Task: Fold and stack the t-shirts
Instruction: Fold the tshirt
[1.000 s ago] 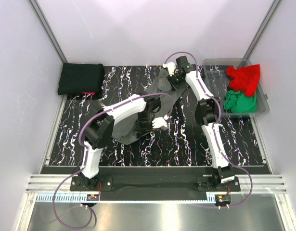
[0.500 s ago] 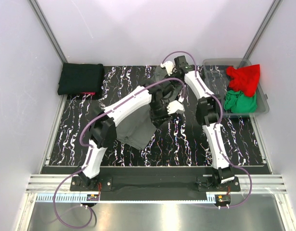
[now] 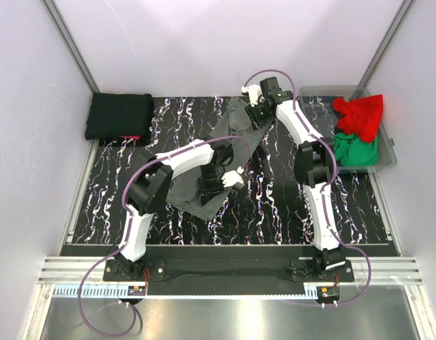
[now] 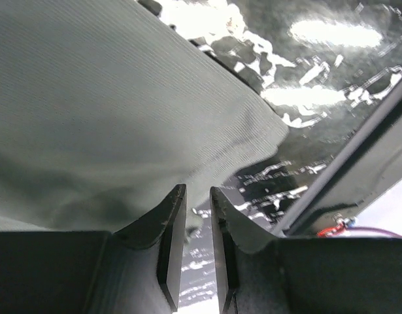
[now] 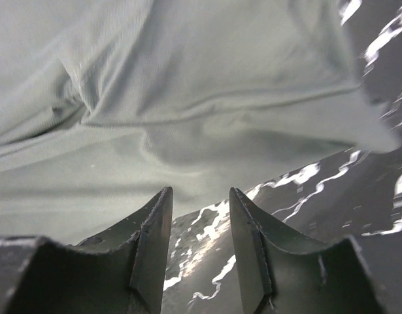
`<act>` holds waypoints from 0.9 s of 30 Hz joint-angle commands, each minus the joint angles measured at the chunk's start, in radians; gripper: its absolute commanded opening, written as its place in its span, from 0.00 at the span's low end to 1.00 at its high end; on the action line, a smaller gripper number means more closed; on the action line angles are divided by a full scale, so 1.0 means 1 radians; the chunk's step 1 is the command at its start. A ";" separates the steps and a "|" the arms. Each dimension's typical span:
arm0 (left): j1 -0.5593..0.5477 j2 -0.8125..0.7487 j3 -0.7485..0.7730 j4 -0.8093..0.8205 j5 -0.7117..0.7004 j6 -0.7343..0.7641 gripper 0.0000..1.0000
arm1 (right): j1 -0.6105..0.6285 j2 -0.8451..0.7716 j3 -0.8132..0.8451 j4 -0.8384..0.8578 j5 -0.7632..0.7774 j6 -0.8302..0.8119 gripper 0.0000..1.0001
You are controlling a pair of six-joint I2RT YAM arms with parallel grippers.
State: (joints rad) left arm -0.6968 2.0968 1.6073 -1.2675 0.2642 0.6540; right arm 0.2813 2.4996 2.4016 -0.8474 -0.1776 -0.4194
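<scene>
**A:** Black marbled table [image 3: 274,205] under white walls, seen from above. The dark grey t-shirt [image 3: 189,193] lies rumpled across the middle, running from lower left of centre up to the upper middle.

**B:** And the rest?

**A:** A folded black t-shirt [image 3: 120,115] sits at the upper left. A red t-shirt [image 3: 359,113] and a green t-shirt [image 3: 354,150] are heaped in the clear bin [image 3: 313,92] at the right. The left gripper [image 3: 228,180] is over the near part of the grey cloth at centre frame. The right gripper [image 3: 255,115] is at its far end, upper middle.

**B:** Left wrist view?

**A:** Its fingers [image 4: 171,235] stand only a thin slot apart, with the shirt's edge just past the tips. I cannot tell whether a hem is caught there.

**B:** Right wrist?

**A:** Those fingers [image 5: 151,242] are plainly spread with marble showing between them and nothing held. Wrinkled grey cloth fills the upper frame just beyond.

**B:** So which step?

**A:** Spreading the shirt out, I'd judge, since no clean fold shows yet. The next move calls for each gripper to take an edge or corner and draw the cloth flat. After that comes the folding, and the stack likely belongs on the black one at the upper left.
</scene>
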 commanded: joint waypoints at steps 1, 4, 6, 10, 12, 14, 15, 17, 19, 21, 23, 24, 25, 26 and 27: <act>0.013 0.015 -0.024 0.059 0.018 0.018 0.25 | -0.007 -0.005 -0.012 -0.024 -0.031 0.063 0.47; 0.011 0.035 -0.029 0.069 0.055 0.007 0.25 | -0.011 0.039 0.004 -0.025 -0.049 0.082 0.47; -0.001 0.052 -0.018 0.072 0.061 0.003 0.25 | -0.016 0.079 0.033 -0.028 -0.053 0.088 0.47; -0.041 0.069 0.008 0.068 0.096 -0.002 0.25 | -0.021 0.122 0.074 -0.033 -0.069 0.091 0.47; -0.078 0.084 0.032 0.059 0.098 0.003 0.25 | -0.017 0.137 0.090 -0.033 -0.074 0.090 0.47; -0.111 0.107 0.063 0.050 0.113 0.006 0.25 | -0.019 0.150 0.108 -0.035 -0.076 0.085 0.47; -0.121 0.117 0.075 0.049 0.119 0.004 0.25 | -0.019 0.163 0.114 -0.036 -0.077 0.084 0.47; -0.148 0.138 0.107 0.049 0.136 -0.002 0.25 | -0.019 0.177 0.140 -0.036 -0.082 0.076 0.47; -0.164 0.166 0.161 0.049 0.154 -0.010 0.26 | -0.013 0.208 0.183 -0.048 -0.060 0.070 0.47; -0.182 0.181 0.203 0.057 0.168 -0.025 0.27 | -0.007 0.223 0.215 -0.045 -0.045 0.061 0.47; -0.193 0.184 0.220 0.075 0.184 -0.040 0.28 | -0.001 0.237 0.258 -0.045 -0.034 0.053 0.48; -0.194 0.186 0.230 0.082 0.190 -0.043 0.29 | 0.001 0.249 0.270 -0.044 -0.036 0.047 0.49; -0.199 0.187 0.233 0.095 0.196 -0.050 0.29 | 0.005 0.257 0.301 -0.045 -0.039 0.047 0.50; -0.199 0.187 0.236 0.106 0.198 -0.056 0.29 | 0.007 0.262 0.312 -0.042 -0.048 0.047 0.50; -0.201 0.187 0.238 0.117 0.198 -0.059 0.29 | 0.010 0.263 0.315 -0.030 -0.057 0.051 0.50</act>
State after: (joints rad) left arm -0.8974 2.2673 1.8095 -1.2221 0.4110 0.6121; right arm 0.2707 2.7453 2.6522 -0.8871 -0.2264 -0.3588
